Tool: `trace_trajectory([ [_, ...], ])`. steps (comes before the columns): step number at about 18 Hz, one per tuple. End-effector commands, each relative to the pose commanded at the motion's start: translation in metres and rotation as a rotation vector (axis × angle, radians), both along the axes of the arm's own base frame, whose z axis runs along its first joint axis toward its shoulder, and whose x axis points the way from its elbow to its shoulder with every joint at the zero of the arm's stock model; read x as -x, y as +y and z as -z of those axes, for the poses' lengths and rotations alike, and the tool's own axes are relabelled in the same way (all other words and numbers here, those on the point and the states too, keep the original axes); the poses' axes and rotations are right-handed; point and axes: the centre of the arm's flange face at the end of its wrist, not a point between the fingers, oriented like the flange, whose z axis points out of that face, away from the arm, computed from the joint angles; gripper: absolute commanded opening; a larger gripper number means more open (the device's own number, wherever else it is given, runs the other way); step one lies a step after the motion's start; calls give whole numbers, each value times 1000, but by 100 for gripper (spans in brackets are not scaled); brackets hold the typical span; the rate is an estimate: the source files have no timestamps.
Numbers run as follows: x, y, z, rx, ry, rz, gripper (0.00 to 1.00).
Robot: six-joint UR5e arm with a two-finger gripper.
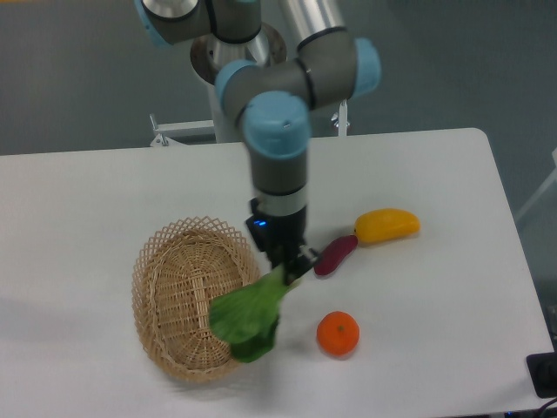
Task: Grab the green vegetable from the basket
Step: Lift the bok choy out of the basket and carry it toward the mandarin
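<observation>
A white counter [104, 192] seen from above and in front, with a grey and light-blue robot arm [278, 131] reaching down from the top of the view. Its gripper [291, 264] points downward, jaws closed on the pale stem end of a green leafy vegetable [248, 315]. The vegetable hangs in the air, its broad leaves drooping over the right rim of an oval woven wicker basket [178, 300] that sits on the counter's left front area. To the right of the gripper lie a purple eggplant-like piece [336, 254] and a yellow mango-shaped fruit [387, 225], their ends touching. An orange [338, 334] rests near the front, just beside the hanging leaves.
</observation>
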Motion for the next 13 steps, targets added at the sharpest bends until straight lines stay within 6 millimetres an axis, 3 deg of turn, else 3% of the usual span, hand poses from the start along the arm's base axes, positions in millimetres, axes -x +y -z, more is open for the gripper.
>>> trace_trajectory([
  [4,50,-44,-8,27,-8,52,33],
  [6,65,-58,-11,20,1,73,33],
  [8,75,-65,-18,20,19,89,33],
  [13,86,-58,-19,16,29,91,33],
])
